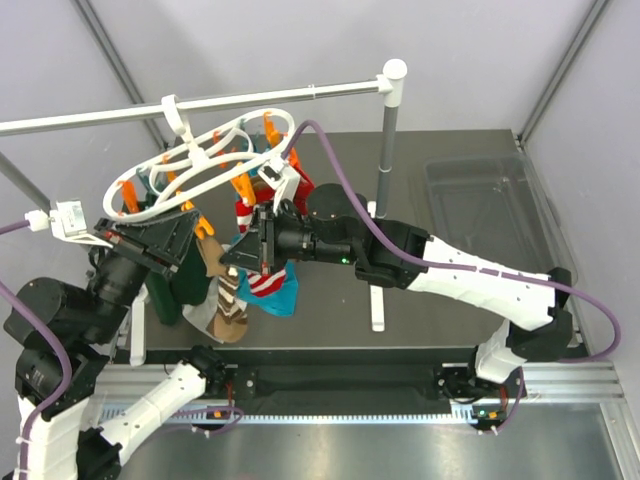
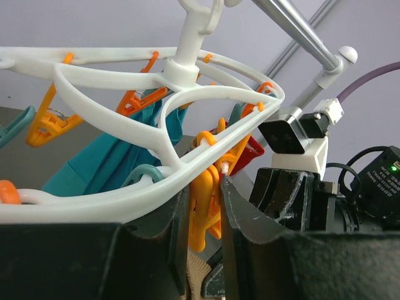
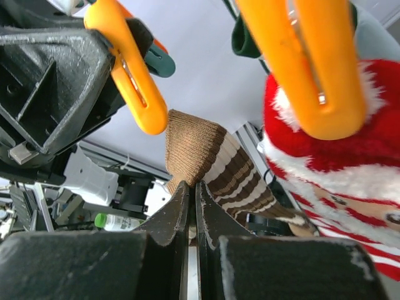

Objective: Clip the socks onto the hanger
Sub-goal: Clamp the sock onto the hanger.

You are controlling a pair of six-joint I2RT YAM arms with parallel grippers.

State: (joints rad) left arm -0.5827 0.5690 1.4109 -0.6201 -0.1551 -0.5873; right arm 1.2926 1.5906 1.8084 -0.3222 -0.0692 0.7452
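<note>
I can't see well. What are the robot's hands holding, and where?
The right hand pinches the brown striped sock just below its plain brown end. The left hand grips an orange clothespin on the hanger from both sides.

Right wrist view: the red sock is running off the right edge, and the brown sock is vanishing behind the right gripper.

Left wrist view: the left gripper is masking the orange clothespin. Whether it is pressing is not showing.
</note>
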